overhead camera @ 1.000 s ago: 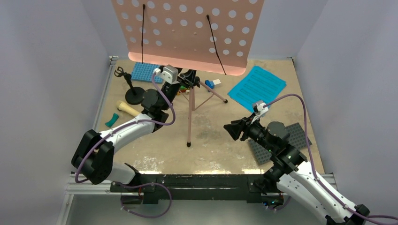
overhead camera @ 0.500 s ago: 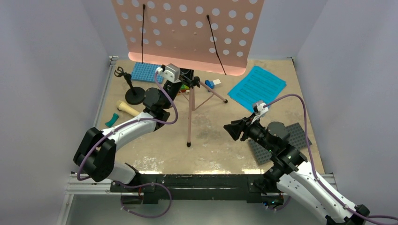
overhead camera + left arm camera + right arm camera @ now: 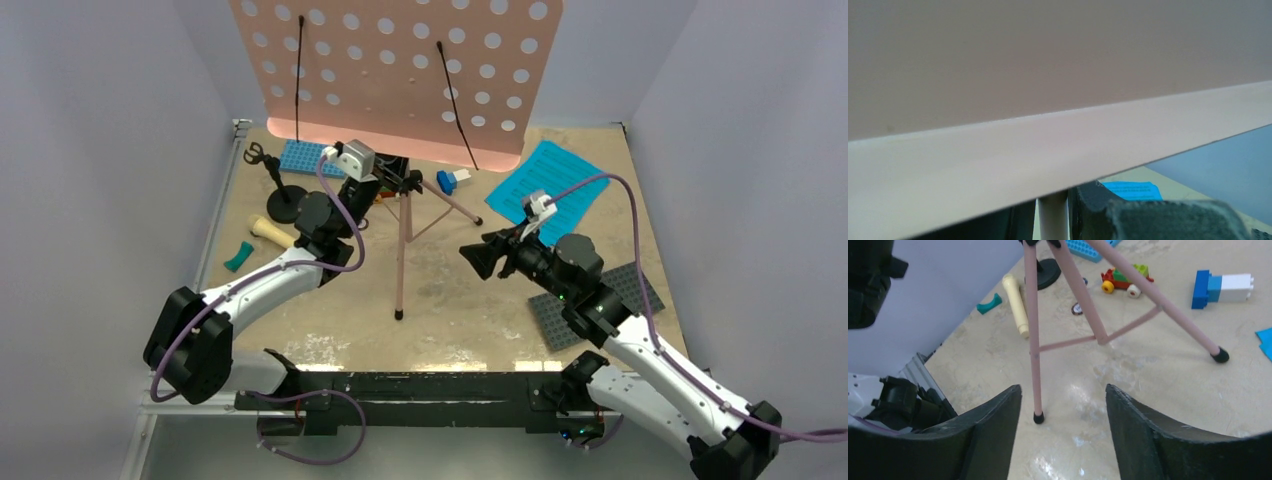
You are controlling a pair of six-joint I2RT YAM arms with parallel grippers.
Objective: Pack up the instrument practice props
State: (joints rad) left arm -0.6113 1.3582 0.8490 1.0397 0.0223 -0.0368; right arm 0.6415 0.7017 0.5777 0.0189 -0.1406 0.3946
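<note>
my left claw (image 3: 393, 182) is closed on the pole of the pink music stand (image 3: 400, 70), just under its board, far and centre; my right claw (image 3: 476, 260) gapes wide (holding nothing), pointing left toward it.

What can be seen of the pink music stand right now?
The pink music stand stands upright mid-table. It has a wide, metal-looking board dotted with round holes, two thin black page-holder wires across its face and a ledge along its lower edge. Below, a slim pole meets tripod legs joined by thin braces. The two black feet in view rest on the table. The left gripper clamps the pole just under the ledge; nothing else visibly touches it.
</note>
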